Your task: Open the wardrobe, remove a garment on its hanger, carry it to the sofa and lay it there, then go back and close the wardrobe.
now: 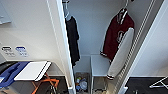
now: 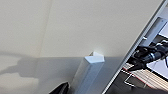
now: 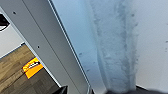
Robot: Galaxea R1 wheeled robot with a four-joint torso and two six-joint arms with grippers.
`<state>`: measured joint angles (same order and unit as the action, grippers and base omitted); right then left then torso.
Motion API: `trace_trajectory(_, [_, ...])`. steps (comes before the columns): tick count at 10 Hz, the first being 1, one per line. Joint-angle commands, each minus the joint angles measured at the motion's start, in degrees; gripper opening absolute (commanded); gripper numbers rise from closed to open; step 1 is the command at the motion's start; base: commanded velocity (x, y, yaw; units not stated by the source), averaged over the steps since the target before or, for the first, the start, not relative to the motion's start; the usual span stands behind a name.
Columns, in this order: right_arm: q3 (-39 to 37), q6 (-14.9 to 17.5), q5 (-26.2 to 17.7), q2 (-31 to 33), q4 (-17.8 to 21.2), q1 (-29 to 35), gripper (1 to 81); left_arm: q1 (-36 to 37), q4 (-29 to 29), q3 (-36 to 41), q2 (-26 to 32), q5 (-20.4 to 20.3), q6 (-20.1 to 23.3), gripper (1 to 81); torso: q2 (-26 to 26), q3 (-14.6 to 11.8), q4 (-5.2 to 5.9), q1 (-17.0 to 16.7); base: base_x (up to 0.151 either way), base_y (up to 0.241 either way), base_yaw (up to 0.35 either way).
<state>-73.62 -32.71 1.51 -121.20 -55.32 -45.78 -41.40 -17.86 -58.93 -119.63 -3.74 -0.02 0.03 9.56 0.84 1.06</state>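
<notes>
The wardrobe (image 1: 92,30) stands open in the head view, both white doors swung out and its white interior showing. The garment (image 1: 116,37), a dark red jacket with white sleeves, hangs at the right inside on the hanger (image 1: 124,10). One white sleeve (image 1: 122,55) drops beside the right door (image 1: 155,50). In the left wrist view a white door face carries a small white handle (image 2: 91,67) close to the camera. The right wrist view sits close to a door edge (image 3: 50,42) and a scuffed white surface (image 3: 117,50).
A black T-shirt (image 1: 72,37) hangs at the left inside, behind the left door (image 1: 32,30). A low white shelf (image 1: 100,65) and a bin of small items (image 1: 81,82) sit at the bottom. A white-topped stand with orange legs (image 1: 32,71) is at lower left.
</notes>
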Motion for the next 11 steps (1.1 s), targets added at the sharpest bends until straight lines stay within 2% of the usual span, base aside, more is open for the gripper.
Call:
trace_trajectory(1, [9.29, -2.62, 11.58, -1.88, -0.14, -3.06, 81.1, -0.92, 0.19, 17.18, -0.62, 8.93, -2.08, 81.1, -0.03, 0.00, 0.00, 0.00, 0.000, 0.000, 0.000])
trace_trajectory(5, [8.24, -2.62, 14.13, 0.32, -0.14, -3.41, 81.1, -2.95, -0.77, 19.29, 5.18, 8.05, -2.00, 81.1, -0.03, 0.00, 0.00, 0.00, 0.000, 0.000, 0.000])
trace_trajectory(6, [7.27, -2.89, 15.80, 1.46, -0.14, -3.93, 81.1, -3.91, -1.21, 19.38, 6.94, 6.82, -2.00, 81.1, -0.03, 0.00, 0.00, 0.00, 0.000, 0.000, 0.000])
trace_trajectory(10, [0.79, -3.59, 25.89, 7.95, 0.48, -6.84, 81.1, -7.95, -3.23, 19.12, 12.46, 6.47, -2.08, 81.1, -0.03, 0.00, 0.00, 0.00, 0.000, 0.000, 0.000])
trace_trajectory(11, [-1.32, -3.59, 27.14, 8.83, 0.65, -7.71, 81.1, -9.26, -3.32, 17.98, 13.69, 6.30, -2.08, 81.1, -0.03, -0.02, 0.02, -0.09, 0.000, 0.000, 0.000])
